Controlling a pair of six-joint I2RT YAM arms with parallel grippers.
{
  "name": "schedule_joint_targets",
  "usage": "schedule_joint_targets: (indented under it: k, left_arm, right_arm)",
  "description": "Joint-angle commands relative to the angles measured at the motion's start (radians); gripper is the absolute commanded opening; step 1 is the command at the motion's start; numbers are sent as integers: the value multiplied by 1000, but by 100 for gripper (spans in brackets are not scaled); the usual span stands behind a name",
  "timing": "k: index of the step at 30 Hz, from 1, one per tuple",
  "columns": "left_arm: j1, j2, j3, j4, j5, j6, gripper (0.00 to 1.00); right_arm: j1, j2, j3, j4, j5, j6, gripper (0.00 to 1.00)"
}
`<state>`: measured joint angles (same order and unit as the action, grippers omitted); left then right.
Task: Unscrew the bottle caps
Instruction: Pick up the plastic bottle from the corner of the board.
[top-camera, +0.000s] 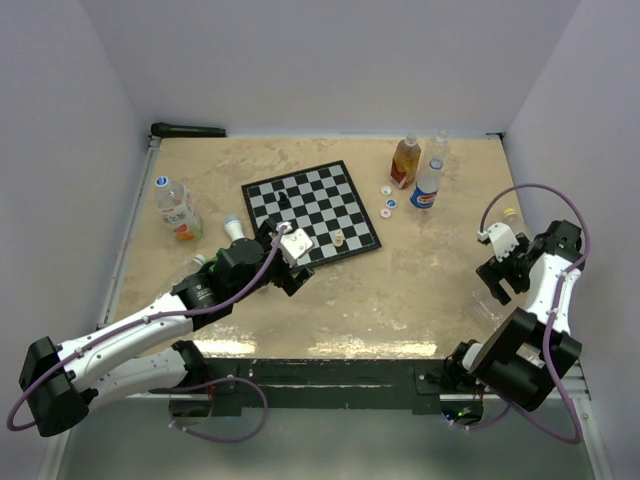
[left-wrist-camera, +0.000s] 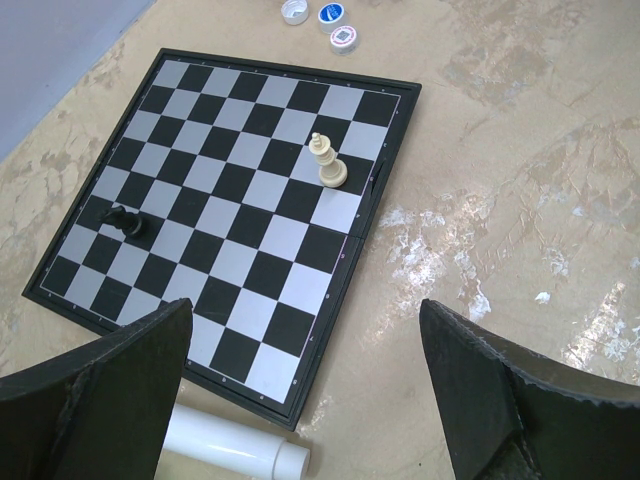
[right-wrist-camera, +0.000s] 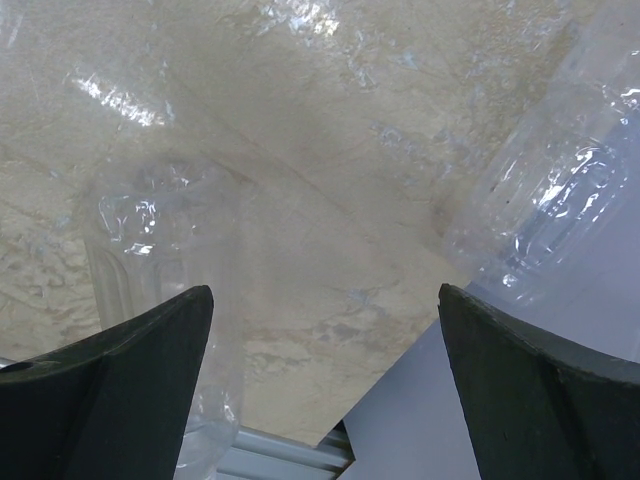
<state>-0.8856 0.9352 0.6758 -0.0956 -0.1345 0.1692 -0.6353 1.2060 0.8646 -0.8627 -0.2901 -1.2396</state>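
Bracing is advised: with left pincer and right pincer spread wide, the bottle left of the chessboard should be steadied.

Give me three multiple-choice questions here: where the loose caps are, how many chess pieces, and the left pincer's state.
1. Where do the loose caps lie? A inside a bottle; B on the table beyond the chessboard; C on the chessboard.
2. How many chess pieces stand on the board? A two; B five; C none.
3. The left pincer is: A shut on a cap; B shut on a chess piece; C open, gripping nothing.
Answers: B, they rest on bare table past the board's corner; A, one black piece, one cream piece; C, its fingers stand wide apart.
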Motion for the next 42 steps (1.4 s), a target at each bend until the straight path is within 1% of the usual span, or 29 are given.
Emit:
schedule_joint_targets:
  k: [1,4,7,9,13,17,22,27,31,34,36,42]
  left_arm:
    - [4,1,-1,20,-5,15,100]
    - [4,5,-1,20,-5,16,100]
    - [2,8,-1,20,-8,16,100]
    - [4,11,-1,20,-11,18,100]
    - [4,11,-2,20,-14,18,100]
    - [4,16,-2,20,-20,19,100]
    - [4,17,-4,20,-25,21,100]
    - [4,22,-4,20,-25,19,100]
    - [4,24,-4,20,-24,21,100]
    - [4,20,-5,20,-25,21,100]
    - [5,22,-4,20,-27,23,100]
    - [5,19,-4,20,-25,23,100]
  right_arm:
    - [-6,-39,-4,-55,22,-57,97]
    - [-6,-71,4,-41,22,-47,97]
    - [-6,-82,28,28,12,11,98]
    - [-6,-59,56,88,12,58,98]
    - [-6,53,138,213,34,164,98]
    - [-3,188,209,303,39,232,98]
    - [11,309,260,353,51,265,96]
    - [26,380,249,421,89,284,95]
    - [43,447,243,473,127,301,92]
    - [51,492,244,490,143,312,88]
    - [54,518,246,490,143,315,82]
    - [66,553,220,501,150,321,72]
